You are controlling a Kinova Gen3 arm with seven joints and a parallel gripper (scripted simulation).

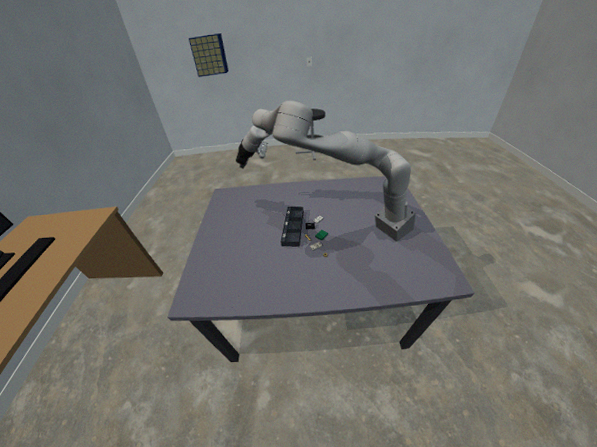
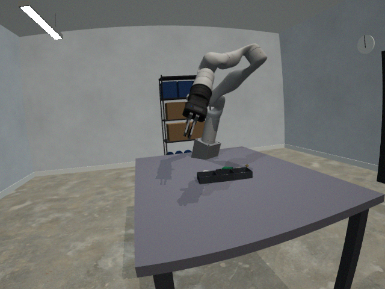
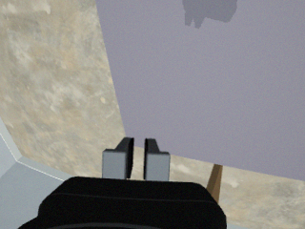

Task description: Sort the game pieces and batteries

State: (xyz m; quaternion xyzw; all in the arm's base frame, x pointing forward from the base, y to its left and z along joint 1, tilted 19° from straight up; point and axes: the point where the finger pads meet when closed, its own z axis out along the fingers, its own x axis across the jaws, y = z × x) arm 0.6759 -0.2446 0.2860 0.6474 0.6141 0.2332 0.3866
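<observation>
A black row of three bins (image 1: 292, 225) stands mid-table; it also shows in the exterior view (image 2: 224, 174). I cannot read the bin letters. Just right of it lie small things: a white piece (image 1: 317, 218), a black piece (image 1: 309, 224), a green piece (image 1: 321, 234), a thin yellow piece (image 1: 306, 237), a pale piece (image 1: 316, 246) and a small gold ring (image 1: 324, 253). My gripper (image 1: 241, 161) hangs high above the table's far left edge, well away from them. In the exterior view the gripper (image 2: 188, 134) points down. In the wrist view the gripper (image 3: 139, 153) has its fingers nearly together, with nothing between them.
The arm's base (image 1: 395, 223) stands at the table's right back. A wooden desk (image 1: 57, 254) with a keyboard is off to the left. A shelf with boxes (image 2: 177, 115) stands behind the table. The wrist view shows the table edge (image 3: 121, 109) and floor below.
</observation>
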